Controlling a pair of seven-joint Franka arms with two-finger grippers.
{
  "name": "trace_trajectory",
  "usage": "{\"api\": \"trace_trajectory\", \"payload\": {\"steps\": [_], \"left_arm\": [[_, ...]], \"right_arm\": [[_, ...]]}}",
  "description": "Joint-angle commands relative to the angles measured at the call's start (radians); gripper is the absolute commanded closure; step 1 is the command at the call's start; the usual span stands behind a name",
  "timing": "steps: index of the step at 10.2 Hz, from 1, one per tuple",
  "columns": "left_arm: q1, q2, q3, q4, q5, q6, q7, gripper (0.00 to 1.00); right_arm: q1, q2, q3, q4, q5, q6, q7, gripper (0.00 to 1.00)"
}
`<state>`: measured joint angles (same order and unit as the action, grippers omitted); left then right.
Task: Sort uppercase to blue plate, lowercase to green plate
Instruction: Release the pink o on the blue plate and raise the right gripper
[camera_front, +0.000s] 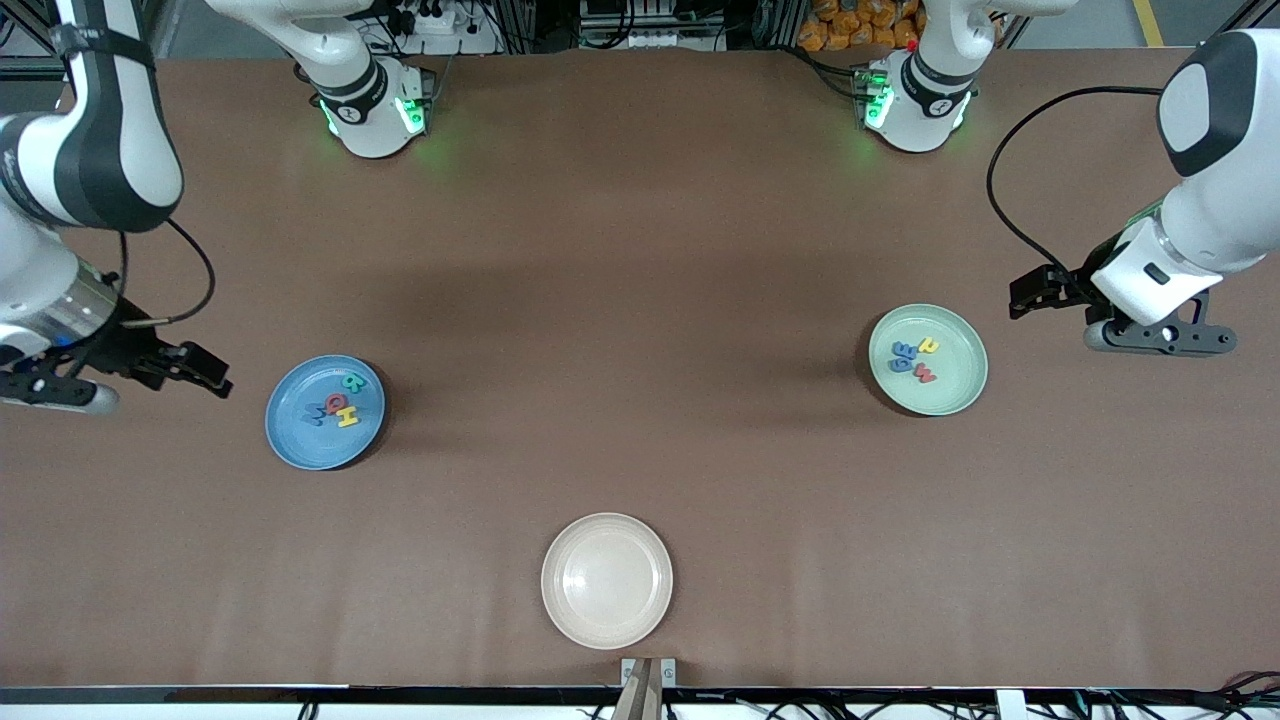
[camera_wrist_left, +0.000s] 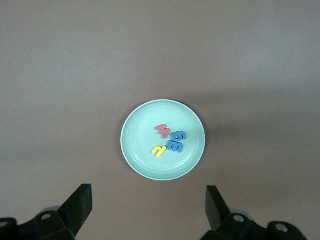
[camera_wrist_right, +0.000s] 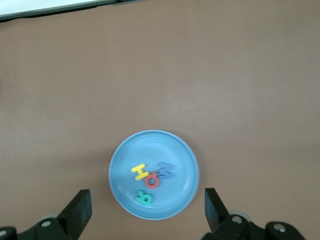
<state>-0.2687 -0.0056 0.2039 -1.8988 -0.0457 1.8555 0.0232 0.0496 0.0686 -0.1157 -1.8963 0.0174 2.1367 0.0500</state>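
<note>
Your sort looks finished, as far as these views show. The blue plate sits at the lower left of the front view and carries four capitals: the yellow H, the red Q, the teal letter and the blue W, bunched near its centre. The green plate sits at centre right and holds the small-case four: the red w, the blue m, the blue e and the yellow n.

The cream plate, low in the middle of the frame, has nothing on it, and I see no stray letter on the table (so nothing seems left to move).

Your right gripper hangs at the left edge, just beside the blue plate, jaws wide and holding nothing. Your left gripper waits at the right edge beside the green plate, also wide and unladen.
</note>
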Motion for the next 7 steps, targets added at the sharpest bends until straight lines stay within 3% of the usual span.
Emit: {"api": "trace_trajectory", "payload": {"steps": [1,3,7], "left_arm": [[0.006,-0.048,-0.006,-0.011,0.035,0.022,0.006,0.00],[0.003,-0.043,-0.006,0.085,0.119,0.004,0.004,0.00],[-0.006,-0.017,-0.008,0.328,0.107,-0.280,-0.008,0.00]], "right_arm": [[-0.020,-0.056,0.019,0.029,-0.039,-0.090,-0.004,0.00],[-0.020,-0.061,0.019,0.114,-0.039,-0.197,0.001,0.00],[-0.019,-0.092,0.022,0.198,-0.030,-0.318,0.001,0.00]]}}
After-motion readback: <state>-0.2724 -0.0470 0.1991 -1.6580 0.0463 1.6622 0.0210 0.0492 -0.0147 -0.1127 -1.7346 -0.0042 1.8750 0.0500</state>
